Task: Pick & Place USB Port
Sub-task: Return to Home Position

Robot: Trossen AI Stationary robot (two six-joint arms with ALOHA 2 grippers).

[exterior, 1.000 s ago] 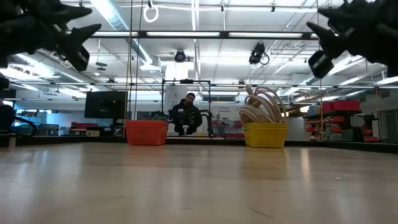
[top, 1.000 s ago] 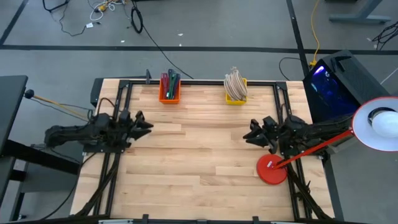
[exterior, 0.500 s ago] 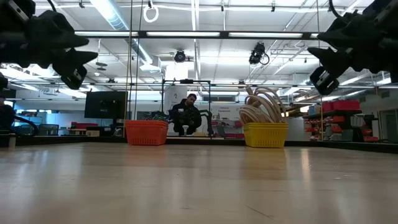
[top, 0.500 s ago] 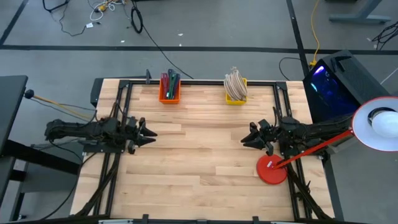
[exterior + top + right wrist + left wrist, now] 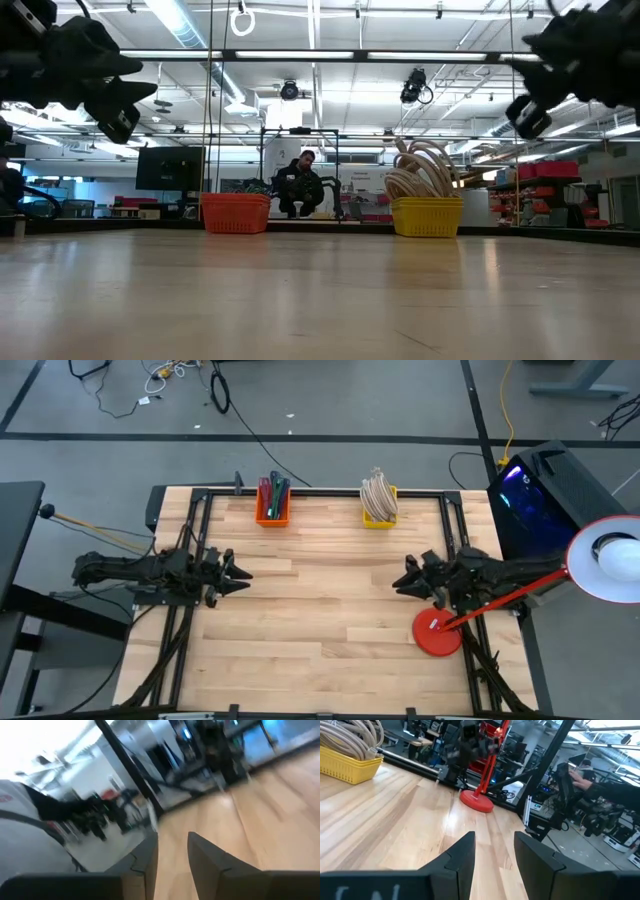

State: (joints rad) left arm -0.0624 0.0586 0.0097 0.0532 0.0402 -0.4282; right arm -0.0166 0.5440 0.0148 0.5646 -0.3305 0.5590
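No USB port can be picked out in these views. An orange basket (image 5: 272, 503) of red, green and dark pieces stands at the table's far edge. Right of it is a yellow basket (image 5: 378, 502) heaped with coiled beige cables (image 5: 425, 168). My left gripper (image 5: 245, 572) hovers level over the table's left side, pointing right. It is open, with nothing between its fingers (image 5: 465, 855). My right gripper (image 5: 398, 584) hovers level over the right side, pointing left. It is also open, with nothing between its fingers (image 5: 207, 857).
A red lamp base (image 5: 437, 633) stands on the table near my right gripper, its red stem slanting up to a white lamp head (image 5: 610, 560). Black frame rails (image 5: 190, 530) run along the table's edges. A person (image 5: 300, 185) crouches in the room beyond the far edge.
My left gripper has sunk a little and swung slightly toward the table's near edge, tipping its fingers down to level. My right gripper has tipped slightly while staying over the same spot. Both grippers stay open.
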